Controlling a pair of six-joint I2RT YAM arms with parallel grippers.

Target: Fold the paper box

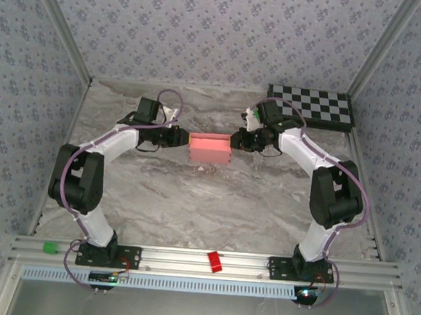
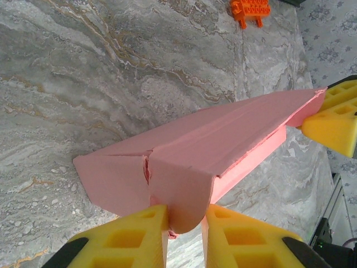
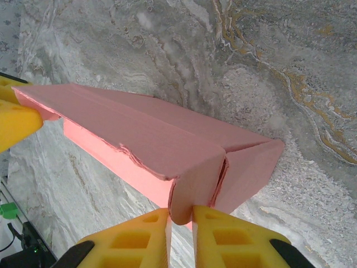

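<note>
Here, a small red block (image 1: 215, 261) lies on the near rail between the arm bases. Further in, the paper box (image 1: 210, 149) is at the middle of the marble table (image 1: 191, 214); the left gripper (image 1: 183, 138) is clamped on its left end and the right gripper (image 1: 234, 140) on its right end. A checkered board (image 1: 313, 106) lies in the far right corner.
</note>
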